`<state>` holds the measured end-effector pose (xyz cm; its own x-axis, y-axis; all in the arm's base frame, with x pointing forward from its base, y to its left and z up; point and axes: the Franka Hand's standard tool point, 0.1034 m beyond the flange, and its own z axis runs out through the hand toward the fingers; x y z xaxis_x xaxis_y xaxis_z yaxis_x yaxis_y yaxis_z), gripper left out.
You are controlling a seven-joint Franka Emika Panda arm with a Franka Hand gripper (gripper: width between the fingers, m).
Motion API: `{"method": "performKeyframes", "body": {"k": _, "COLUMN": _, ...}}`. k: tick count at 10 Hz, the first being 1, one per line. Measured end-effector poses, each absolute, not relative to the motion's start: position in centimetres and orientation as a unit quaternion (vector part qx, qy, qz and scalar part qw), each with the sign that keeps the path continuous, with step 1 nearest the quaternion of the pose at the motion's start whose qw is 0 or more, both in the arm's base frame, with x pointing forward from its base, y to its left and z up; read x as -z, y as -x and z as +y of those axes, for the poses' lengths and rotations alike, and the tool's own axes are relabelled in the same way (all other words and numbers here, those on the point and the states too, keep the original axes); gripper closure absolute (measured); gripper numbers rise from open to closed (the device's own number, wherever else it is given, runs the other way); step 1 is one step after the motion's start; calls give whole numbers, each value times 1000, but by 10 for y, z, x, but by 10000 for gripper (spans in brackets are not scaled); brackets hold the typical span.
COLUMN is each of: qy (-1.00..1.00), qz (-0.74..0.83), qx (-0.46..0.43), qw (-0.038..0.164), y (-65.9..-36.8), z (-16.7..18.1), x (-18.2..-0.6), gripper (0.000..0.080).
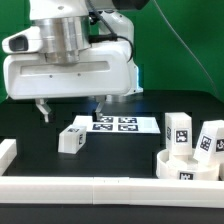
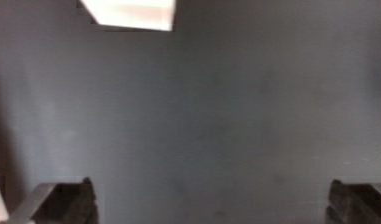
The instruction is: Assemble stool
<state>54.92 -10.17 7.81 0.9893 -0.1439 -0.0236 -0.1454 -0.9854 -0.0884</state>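
My gripper (image 1: 70,108) hangs open and empty above the black table, its two fingertips wide apart. Below it and a little toward the exterior view's right lies one white stool leg (image 1: 73,139) with black-and-white tags. In the wrist view the open fingers (image 2: 62,202) frame bare table, and a corner of that white leg (image 2: 134,13) shows at the far edge. The round seat (image 1: 187,165) sits at the exterior view's right with two more tagged legs (image 1: 179,133) (image 1: 210,141) standing on or behind it.
The marker board (image 1: 115,123) lies flat on the table behind the loose leg. A white rail (image 1: 100,187) runs along the table's front edge, with a short white wall (image 1: 6,152) at the exterior view's left.
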Motion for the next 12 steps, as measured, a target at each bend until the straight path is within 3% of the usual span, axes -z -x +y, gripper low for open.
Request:
{"method": "performKeyframes", "body": {"k": 2, "qy": 996, "qz": 75, "qx": -10, "qw": 45, "y": -548, "z": -104, "x": -76, "gripper": 151}}
{"method": "performKeyframes", "body": {"k": 6, "qy": 988, "qz": 152, "qx": -19, "qw": 33, "y": -518, "z": -139, "x": -38, "gripper": 151}}
{"method": "performKeyframes", "body": {"k": 8, "qy": 987, "qz": 152, "qx": -35, "qw": 43, "y": -518, "z": -134, "x": -39, "gripper": 151}}
{"method": "performKeyframes", "body": {"k": 12, "qy": 964, "qz": 175, "qx": -182, "qw": 83, "y": -504, "z": -123, "x": -34, "gripper": 151}}
